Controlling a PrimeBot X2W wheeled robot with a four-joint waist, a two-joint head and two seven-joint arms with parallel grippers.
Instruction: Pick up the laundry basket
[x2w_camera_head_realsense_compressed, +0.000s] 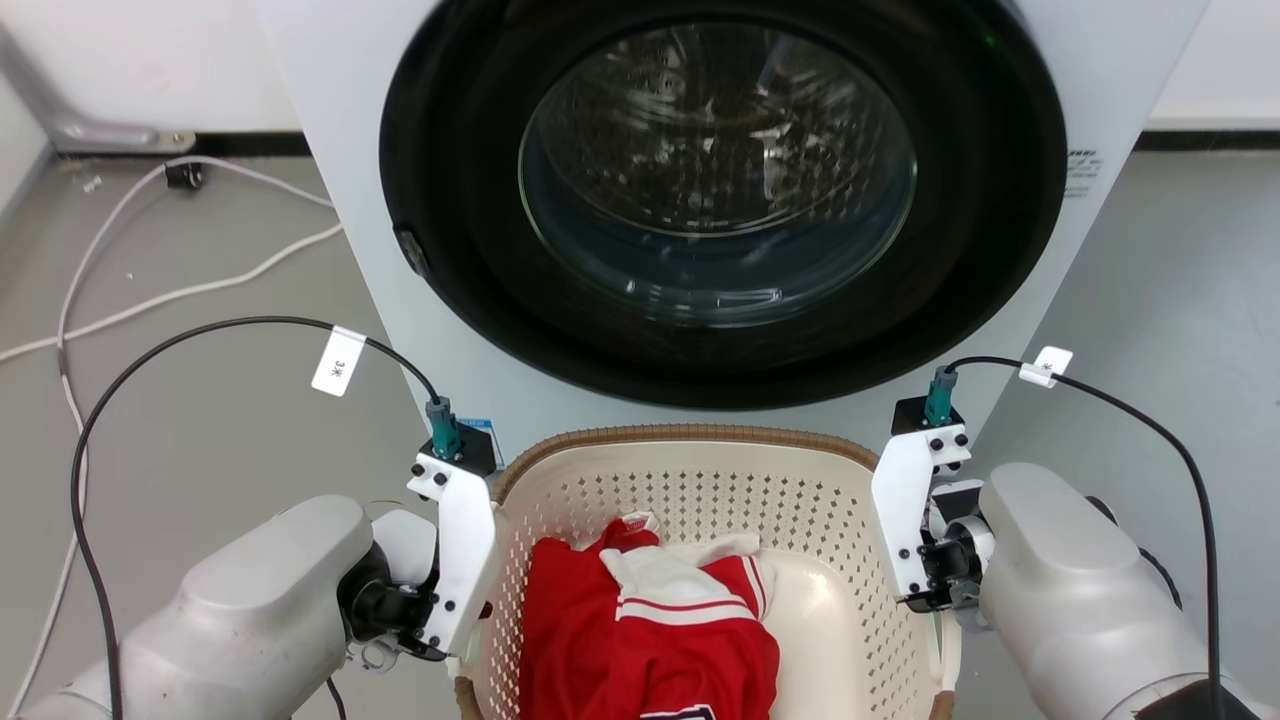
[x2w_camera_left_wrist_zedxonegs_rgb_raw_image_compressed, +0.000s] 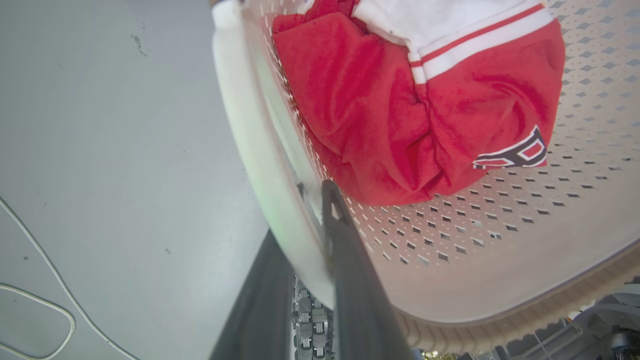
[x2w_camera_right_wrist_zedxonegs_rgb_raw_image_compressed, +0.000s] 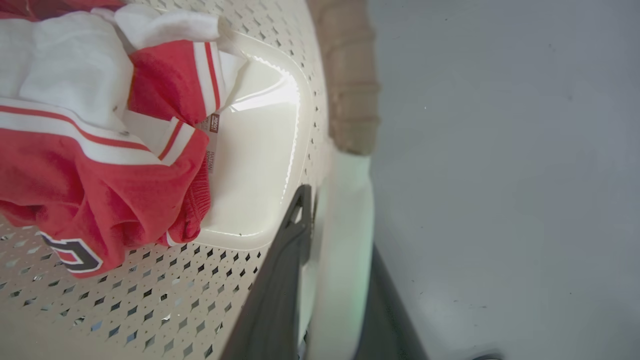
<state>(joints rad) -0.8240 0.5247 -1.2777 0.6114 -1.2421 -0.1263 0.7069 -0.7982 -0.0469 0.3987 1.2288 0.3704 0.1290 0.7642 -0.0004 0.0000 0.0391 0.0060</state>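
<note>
The laundry basket (x2w_camera_head_realsense_compressed: 690, 437), cream-white and perforated with a brown woven rim, is being lifted off the floor right in front of the washing machine. A red and white garment (x2w_camera_head_realsense_compressed: 650, 620) lies inside it. My left gripper (x2w_camera_left_wrist_zedxonegs_rgb_raw_image_compressed: 300, 215) straddles the basket's white left handle (x2w_camera_left_wrist_zedxonegs_rgb_raw_image_compressed: 250, 150), one dark finger inside the wall and one outside, closed on it. My right gripper (x2w_camera_right_wrist_zedxonegs_rgb_raw_image_compressed: 337, 220) holds the white right handle (x2w_camera_right_wrist_zedxonegs_rgb_raw_image_compressed: 345, 200) the same way. In the head view, the left wrist (x2w_camera_head_realsense_compressed: 455, 560) and right wrist (x2w_camera_head_realsense_compressed: 920, 520) flank the basket's two sides.
A white front-loading washing machine (x2w_camera_head_realsense_compressed: 1100, 120) with a dark round door (x2w_camera_head_realsense_compressed: 720, 200) stands close behind the basket. White cables (x2w_camera_head_realsense_compressed: 150, 290) trail over the grey floor at the left. Bare grey floor (x2w_camera_head_realsense_compressed: 1180, 300) lies to the right.
</note>
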